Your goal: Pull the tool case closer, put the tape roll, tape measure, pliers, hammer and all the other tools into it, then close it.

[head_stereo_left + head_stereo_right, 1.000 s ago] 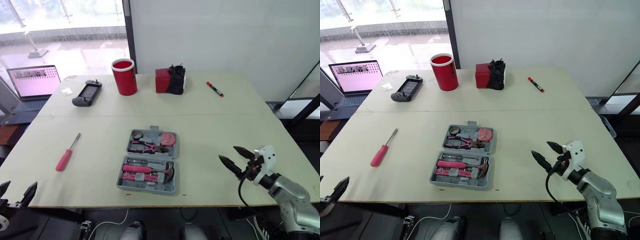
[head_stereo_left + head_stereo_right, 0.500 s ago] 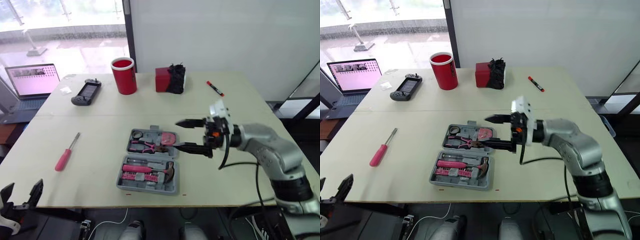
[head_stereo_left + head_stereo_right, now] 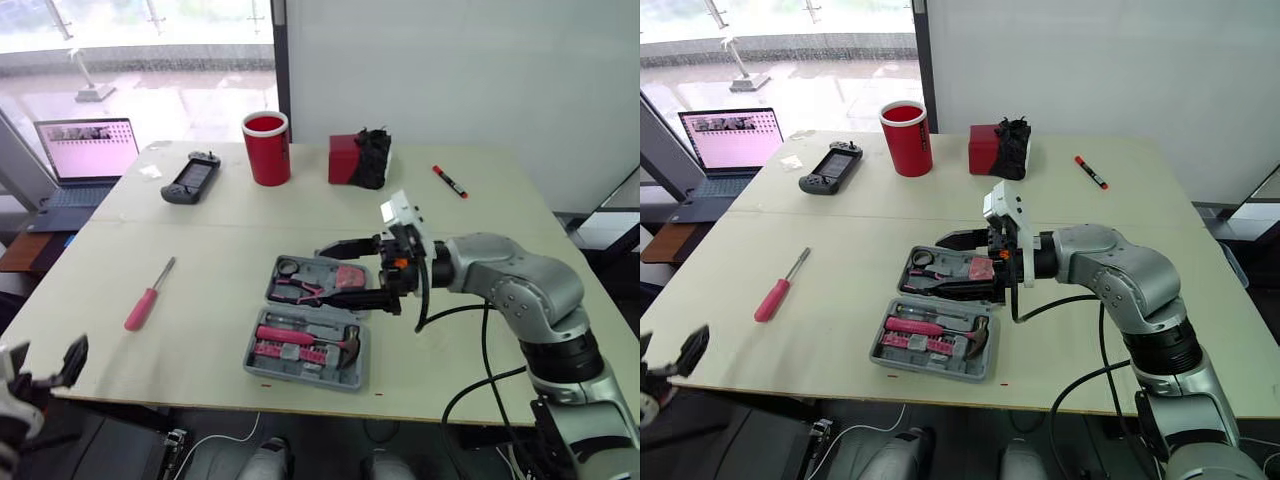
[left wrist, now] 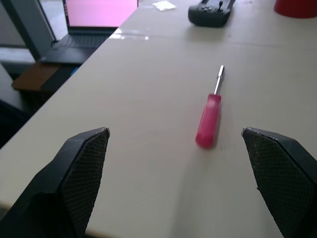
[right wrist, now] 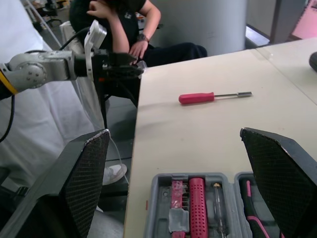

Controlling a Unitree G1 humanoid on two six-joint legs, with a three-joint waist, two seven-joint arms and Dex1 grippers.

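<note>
Clearly, the tool case [image 3: 312, 322] is lying open near the front middle of the table [image 3: 200, 230], with the hammer [image 3: 305, 338] sitting in its near half and the pliers [image 3: 300, 291], tape roll [image 3: 288, 267] and tape measure [image 3: 349, 277] in its far half. The right gripper [image 3: 327, 274] is hovering over that far half, its 2 fingers spread wide and holding nothing. The left gripper [image 4: 173, 133] is moving at the table's near left edge, equally wide and empty, facing the pink screwdriver [image 3: 147, 298], which is lying well apart from the case.

The case is looking like stiff moulded plastic, weighted by steel tools, so it is probably going to slide rather than lift; hooking a side wall seems safest, since the hinged half may fold. The screwdriver is looking light and liable to roll, so its pink handle is the likely hold.
</note>
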